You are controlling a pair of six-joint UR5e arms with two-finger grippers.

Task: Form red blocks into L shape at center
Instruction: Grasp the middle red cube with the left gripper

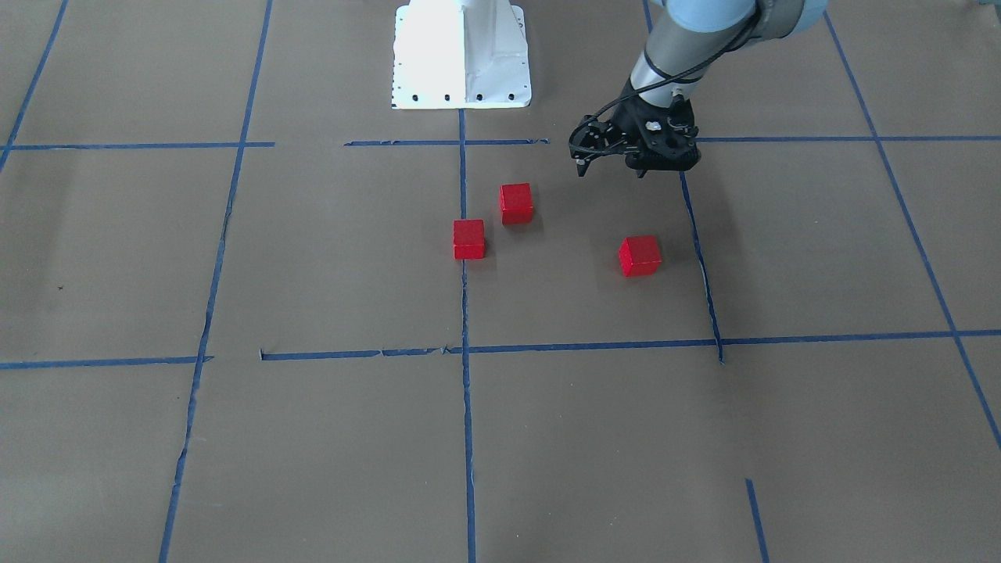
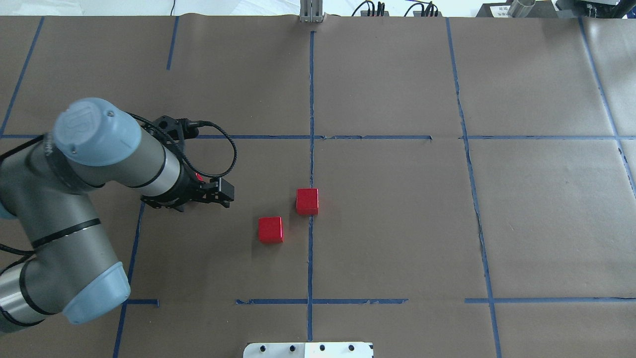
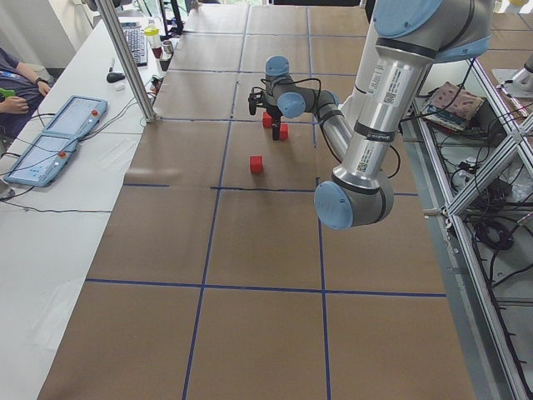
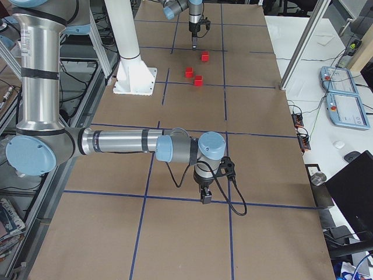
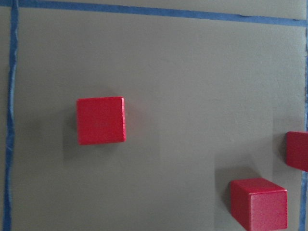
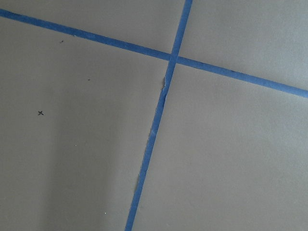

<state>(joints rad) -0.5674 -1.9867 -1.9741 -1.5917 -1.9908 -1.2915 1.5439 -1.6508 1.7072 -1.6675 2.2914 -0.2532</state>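
Red blocks, matte plain-faced cubes, lie apart on brown paper.

Inside the center, all three blocks, none touching another; on the middle tape line, a first block; just beside it on the diagonal, nearer the robot and toward its left, a second block; well apart from both, farther to the robot's left and near the rectangle's side tape, a third block; above that end, on the side of the base, the left gripper; far off over the table's right end, above a tape crossing, the right gripper.
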